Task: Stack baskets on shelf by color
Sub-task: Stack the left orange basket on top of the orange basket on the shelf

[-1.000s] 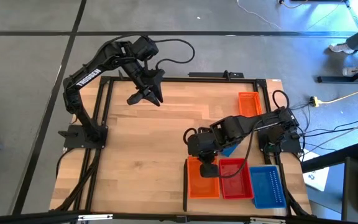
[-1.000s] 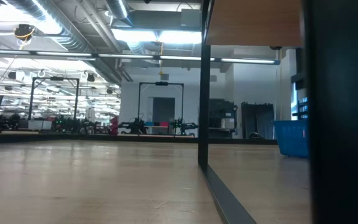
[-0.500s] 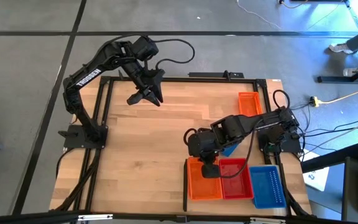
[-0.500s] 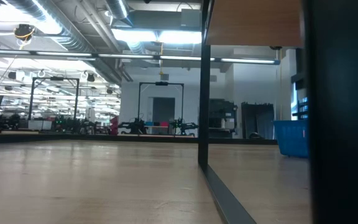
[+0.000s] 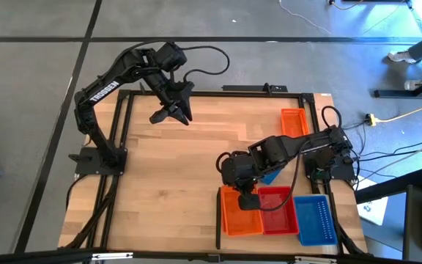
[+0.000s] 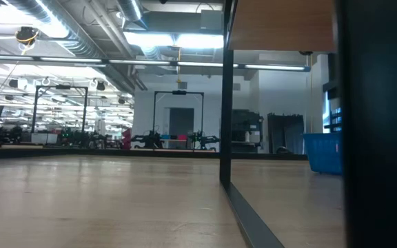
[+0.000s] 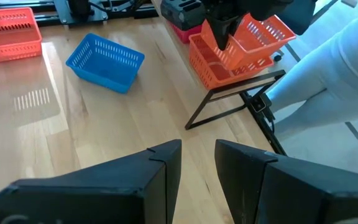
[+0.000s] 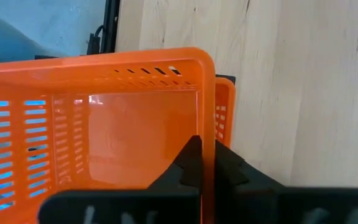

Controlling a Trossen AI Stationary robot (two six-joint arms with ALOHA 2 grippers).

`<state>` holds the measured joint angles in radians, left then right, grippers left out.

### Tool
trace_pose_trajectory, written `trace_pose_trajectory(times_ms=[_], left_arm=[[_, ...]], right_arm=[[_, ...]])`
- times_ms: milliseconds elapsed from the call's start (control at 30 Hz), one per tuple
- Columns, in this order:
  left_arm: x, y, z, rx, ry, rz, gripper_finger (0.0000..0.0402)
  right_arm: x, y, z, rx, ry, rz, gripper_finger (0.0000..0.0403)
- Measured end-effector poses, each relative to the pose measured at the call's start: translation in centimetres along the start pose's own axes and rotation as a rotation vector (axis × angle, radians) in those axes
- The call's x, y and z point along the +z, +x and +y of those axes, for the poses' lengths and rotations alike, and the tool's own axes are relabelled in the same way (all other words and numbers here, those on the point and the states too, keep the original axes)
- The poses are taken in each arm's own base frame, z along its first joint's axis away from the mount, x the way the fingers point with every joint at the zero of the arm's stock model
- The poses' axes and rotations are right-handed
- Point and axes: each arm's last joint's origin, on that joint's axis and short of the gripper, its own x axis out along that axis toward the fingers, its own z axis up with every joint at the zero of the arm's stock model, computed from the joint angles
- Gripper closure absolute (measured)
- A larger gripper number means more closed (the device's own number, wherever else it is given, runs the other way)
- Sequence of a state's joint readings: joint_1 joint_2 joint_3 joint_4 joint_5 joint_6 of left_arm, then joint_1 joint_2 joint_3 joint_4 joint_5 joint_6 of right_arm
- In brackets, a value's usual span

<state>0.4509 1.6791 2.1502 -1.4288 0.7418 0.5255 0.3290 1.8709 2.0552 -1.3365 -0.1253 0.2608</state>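
The light wood shelf (image 5: 189, 169) is lying flat inside its black frame, above a grey floor, and you are looking down on both arms. Your right gripper (image 5: 247, 199) is hanging over the near edge of the board, just beside the short black divider strip (image 5: 218, 218). Its fingers are pinching the wall of an orange basket (image 8: 98, 130), and you are holding this basket tilted above the orange stack (image 5: 234, 217) that is standing next to the divider. In the left wrist view the held basket (image 7: 253, 38) is sitting over the stack but not yet down in it.

A red stack (image 5: 278, 211) is touching the orange one, and a blue stack (image 5: 316, 218) is beside the red. One loose blue basket (image 7: 104, 61) is lying on the board under the right arm, and one more orange-red basket (image 5: 294, 122) is resting near the far right corner.

Your left gripper (image 5: 173, 114) is waiting over the far left part of the board, with its fingers (image 7: 160, 168) a narrow gap apart and holding nothing.
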Motion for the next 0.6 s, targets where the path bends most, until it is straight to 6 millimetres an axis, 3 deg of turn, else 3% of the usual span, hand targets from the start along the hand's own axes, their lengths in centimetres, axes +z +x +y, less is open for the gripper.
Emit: trace_pose_trajectory(times_ms=[233, 600], left_arm=[[0.0, 0.0, 0.0, 0.0, 0.0, 0.0, 0.0312], [0.0, 0.0, 0.01, 0.0, 0.0, 0.0, 0.0312]], right_arm=[[-0.01, 0.0, 0.06, 0.022, 0.001, 0.005, 0.0367], [0.05, -0.05, -0.17, 0.069, 0.039, 0.017, 0.0364]])
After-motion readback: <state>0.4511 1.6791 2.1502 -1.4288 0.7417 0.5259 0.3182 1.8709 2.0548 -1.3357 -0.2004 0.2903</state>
